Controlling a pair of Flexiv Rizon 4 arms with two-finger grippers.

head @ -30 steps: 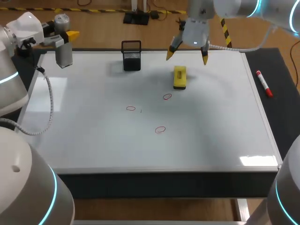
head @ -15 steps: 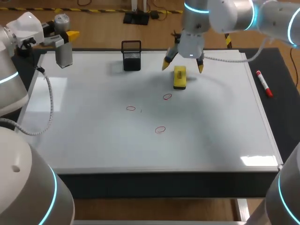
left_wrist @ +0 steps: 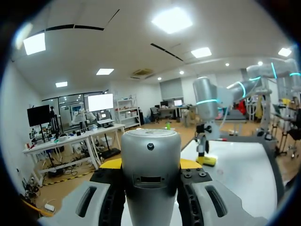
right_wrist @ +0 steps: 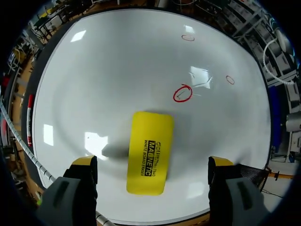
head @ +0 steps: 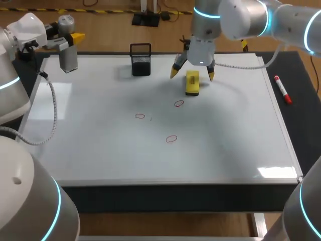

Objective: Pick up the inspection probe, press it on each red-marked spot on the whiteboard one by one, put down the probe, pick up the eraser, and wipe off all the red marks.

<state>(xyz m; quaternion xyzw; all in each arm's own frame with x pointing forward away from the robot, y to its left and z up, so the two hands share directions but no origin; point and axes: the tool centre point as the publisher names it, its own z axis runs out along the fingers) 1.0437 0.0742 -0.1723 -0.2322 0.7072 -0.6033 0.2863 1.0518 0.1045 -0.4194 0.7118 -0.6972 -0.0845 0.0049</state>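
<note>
Three red marks sat nearest on the whiteboard, unwiped. Beyond them lay the yellow eraser, with the right gripper spread wide over it, one fingertip off each side, not touching. At the far left corner, the left gripper was clamped on the upright inspection probe.

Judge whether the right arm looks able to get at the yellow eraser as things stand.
Probably yes. The right arm holds its jaws open above the eraser, one finger off each long side. Nothing else lies near it on the whiteboard, so a straight descent looks free.
</note>
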